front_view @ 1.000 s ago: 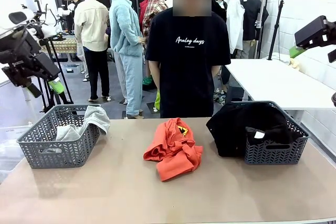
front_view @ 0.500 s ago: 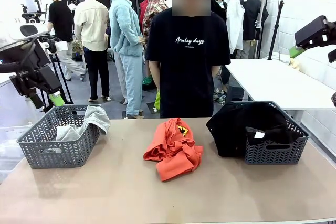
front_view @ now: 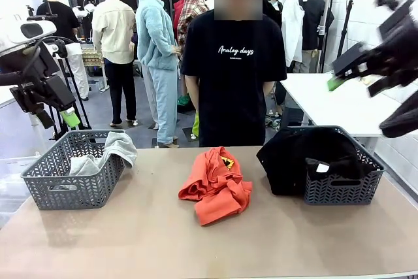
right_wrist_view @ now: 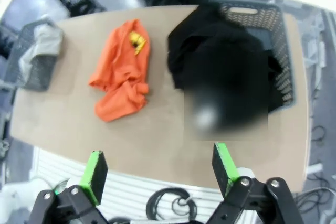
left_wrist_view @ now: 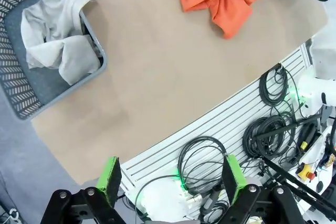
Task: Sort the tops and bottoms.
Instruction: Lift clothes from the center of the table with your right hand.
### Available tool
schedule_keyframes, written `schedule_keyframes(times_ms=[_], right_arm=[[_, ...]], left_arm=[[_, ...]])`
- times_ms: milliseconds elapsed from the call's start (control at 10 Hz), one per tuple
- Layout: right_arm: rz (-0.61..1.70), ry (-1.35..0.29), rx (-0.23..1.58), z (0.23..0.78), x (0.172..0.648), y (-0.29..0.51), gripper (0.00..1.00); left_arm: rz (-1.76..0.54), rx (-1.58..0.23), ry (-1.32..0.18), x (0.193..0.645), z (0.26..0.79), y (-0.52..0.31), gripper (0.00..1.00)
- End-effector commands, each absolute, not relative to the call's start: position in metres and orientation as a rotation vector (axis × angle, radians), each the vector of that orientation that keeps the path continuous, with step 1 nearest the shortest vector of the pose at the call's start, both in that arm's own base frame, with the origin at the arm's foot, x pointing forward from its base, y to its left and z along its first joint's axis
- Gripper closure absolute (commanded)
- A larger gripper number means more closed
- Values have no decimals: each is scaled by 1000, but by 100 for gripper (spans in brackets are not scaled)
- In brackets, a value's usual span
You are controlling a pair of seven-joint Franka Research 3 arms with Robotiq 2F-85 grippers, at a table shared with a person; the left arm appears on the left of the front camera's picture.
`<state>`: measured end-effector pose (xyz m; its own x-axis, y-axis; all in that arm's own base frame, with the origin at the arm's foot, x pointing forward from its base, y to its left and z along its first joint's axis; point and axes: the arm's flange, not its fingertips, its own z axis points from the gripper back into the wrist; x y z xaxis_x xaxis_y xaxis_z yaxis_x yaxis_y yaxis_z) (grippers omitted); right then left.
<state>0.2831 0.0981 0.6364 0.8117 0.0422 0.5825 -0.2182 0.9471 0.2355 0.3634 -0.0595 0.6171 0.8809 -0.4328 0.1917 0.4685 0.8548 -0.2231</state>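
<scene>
Centrally, orange top [front_view: 215, 186] on table, well apart from both raised pincers

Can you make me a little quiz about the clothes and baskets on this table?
1. True or false: the orange-red top lies inside a basket.
2. Which basket holds the light grey top?
A. the left basket
B. the right basket
C. neither
3. Fill in: the black bottoms hang over the rim of the ____ basket.

Key:
1. False. It lies on the table, between the two baskets.
2. A.
3. Right.
</scene>
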Motion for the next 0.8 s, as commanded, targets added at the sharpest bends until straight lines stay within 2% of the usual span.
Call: schedule_keyframes(times_ms=[0,300,400,700], right_arm=[[291,-461,358,626,351,122,0],[379,-311,233,550,438,170,0],[363,-303,120,513,464,185,0],[386,-332,83,456,489,222,0]], left_arm=[[-479,-255,-149,365,617,-59,0],[-479,-255,-149,365,617,-59,0],[-479,-255,-149,365,617,-59,0],[-479,-255,-149,365,617,-59,0]])
